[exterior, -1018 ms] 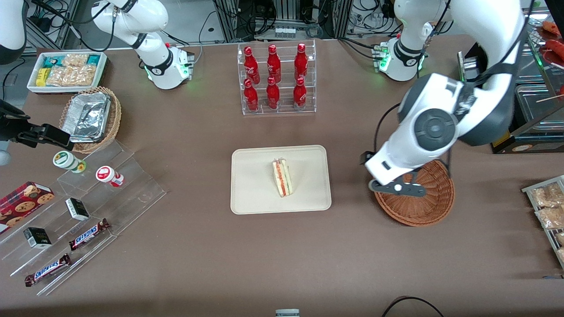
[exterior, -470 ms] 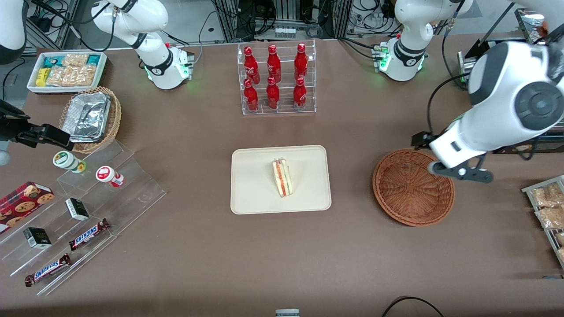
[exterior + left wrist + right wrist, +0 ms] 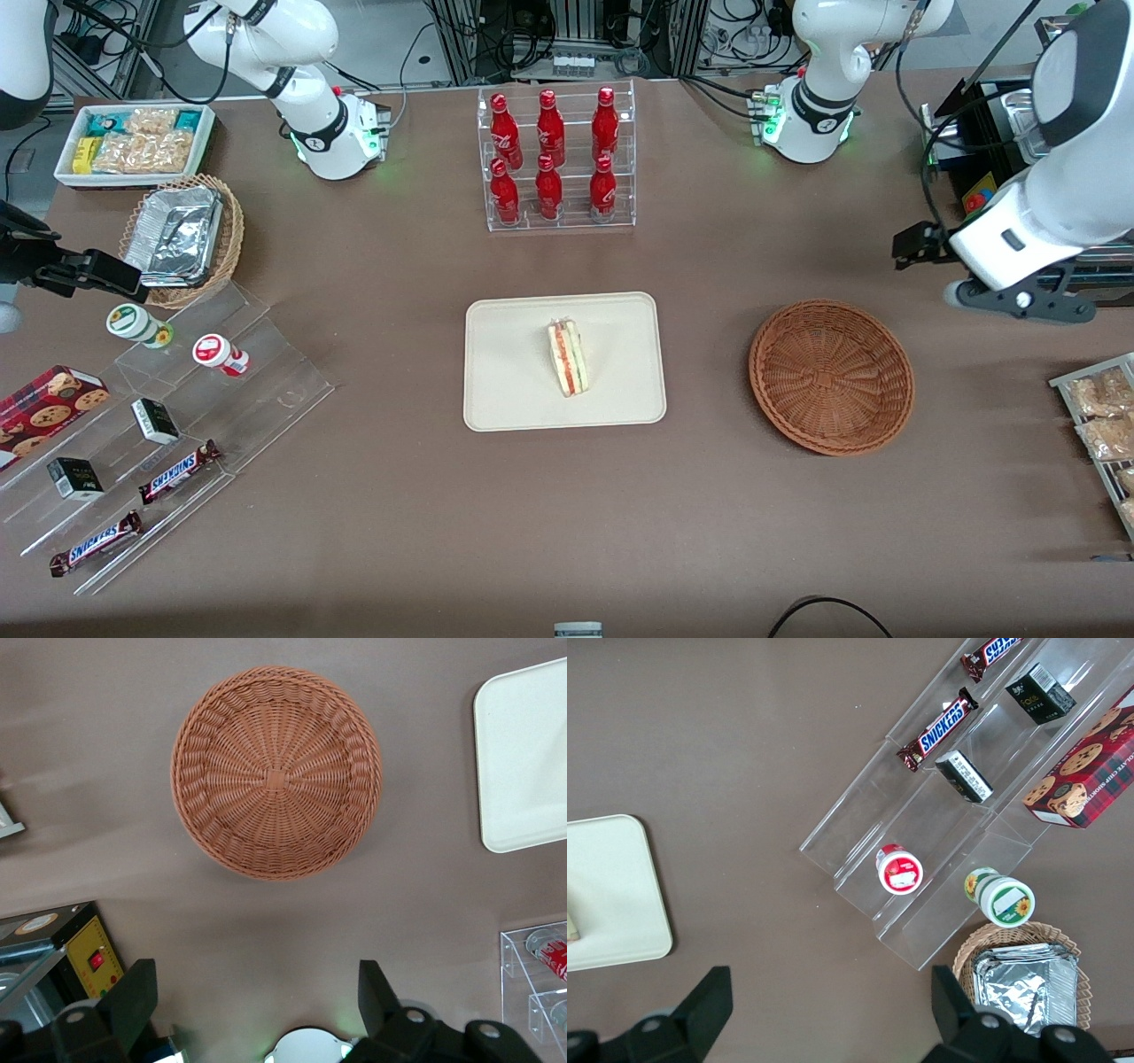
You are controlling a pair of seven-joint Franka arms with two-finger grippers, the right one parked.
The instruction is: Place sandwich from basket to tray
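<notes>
Brown table [image 3: 399, 496]; sandwich [image 3: 567, 357] on tray [image 3: 514, 390]; basket [image 3: 831, 377] apart, bare table between. Gripper [image 3: 257, 1014] high near working-arm end, jaws wide, holding nothing.

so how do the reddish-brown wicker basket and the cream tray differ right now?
The round reddish-brown woven wicker basket is empty; the flat cream rectangular tray holds the wrapped triangular sandwich. The basket is textured and bowl-like, the tray smooth with a low rim. Both rest on the brown table. The left end effector is open, raised above the table beside the basket.
</notes>
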